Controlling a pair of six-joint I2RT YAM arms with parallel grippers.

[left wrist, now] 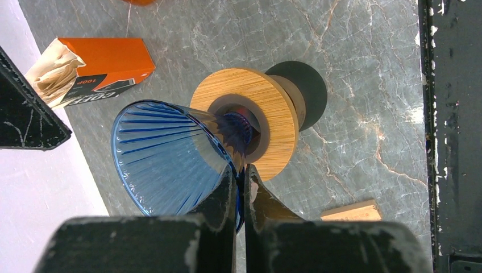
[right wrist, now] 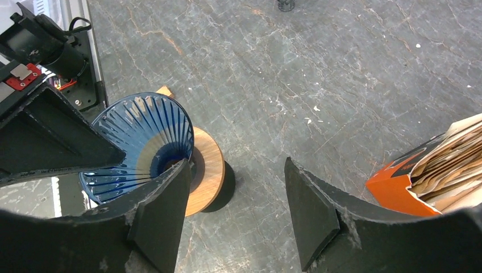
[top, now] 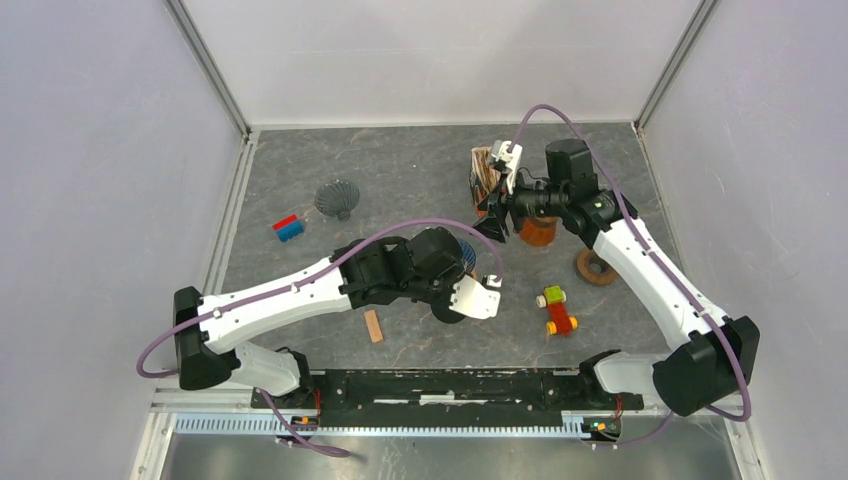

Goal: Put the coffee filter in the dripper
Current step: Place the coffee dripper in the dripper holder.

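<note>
The blue ribbed glass dripper (left wrist: 165, 159) with its wooden collar (left wrist: 273, 114) is held tilted above the table, and my left gripper (left wrist: 243, 182) is shut on its rim. The top view places this dripper (top: 468, 258) mid-table. Brown paper coffee filters (right wrist: 449, 159) stick out of an orange box (right wrist: 398, 190) at the back, which also shows as the box (top: 485, 175). My right gripper (right wrist: 236, 187) is open with nothing between its fingers. It hangs between the dripper (right wrist: 142, 142) and the box, touching neither.
An orange cup (top: 540, 232) stands beside the right gripper (top: 491, 226). A wooden ring (top: 597, 267), toy blocks (top: 556, 310), a small wood block (top: 373, 325), a dark grey shell-shaped dish and a red-and-blue block (top: 289, 228) lie around the table.
</note>
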